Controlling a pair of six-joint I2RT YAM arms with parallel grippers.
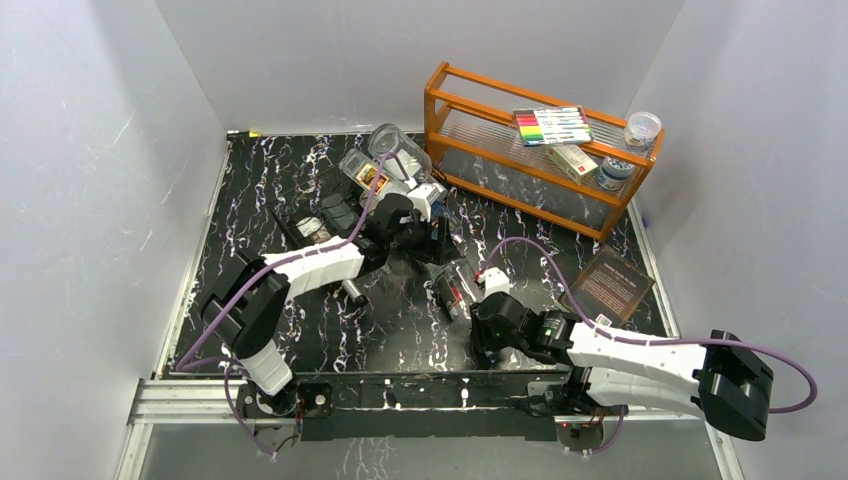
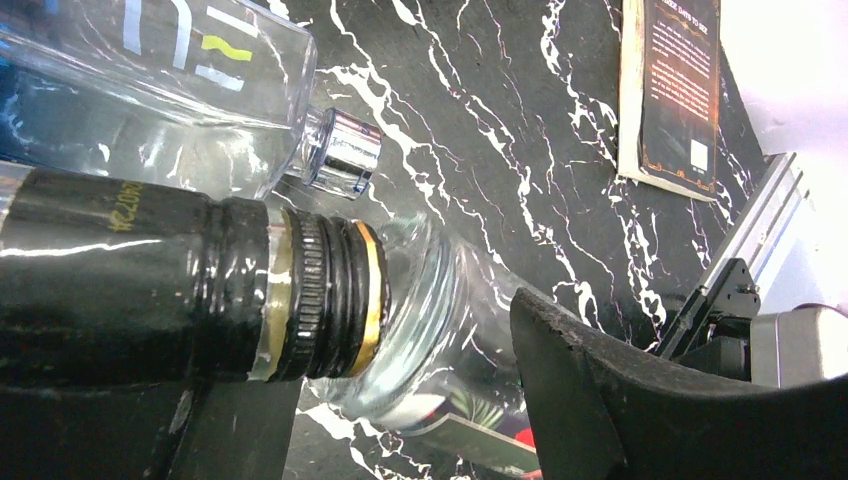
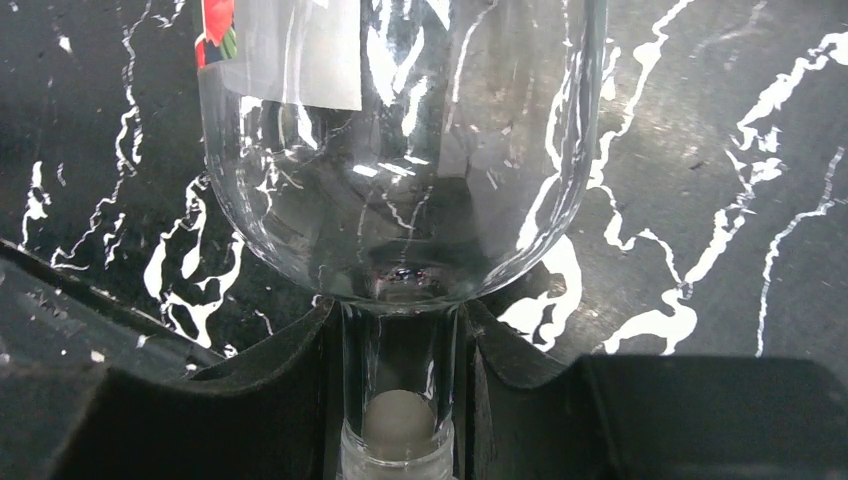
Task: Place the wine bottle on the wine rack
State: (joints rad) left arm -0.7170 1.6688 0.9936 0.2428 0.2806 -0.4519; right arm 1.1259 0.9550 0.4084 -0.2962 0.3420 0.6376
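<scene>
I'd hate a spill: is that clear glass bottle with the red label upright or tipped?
Tipped: the clear glass bottle lies sideways over the black marbled table, neck in the right tool.

Black white-veined table (image 1: 400,335), orange shelf (image 1: 480,130)

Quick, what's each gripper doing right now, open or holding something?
left gripper: open, nothing clamped between its fingers.
right gripper: shut on the neck of the clear bottle.

A clear bottle (image 2: 170,110) bears cut-off white letter strokes and a yellow wave. A dark bottle neck (image 2: 110,290) carries a small gold code, not fully legible. Print on the card (image 2: 675,95) and the label on the wine bottle (image 3: 450,180) cannot be read.
</scene>
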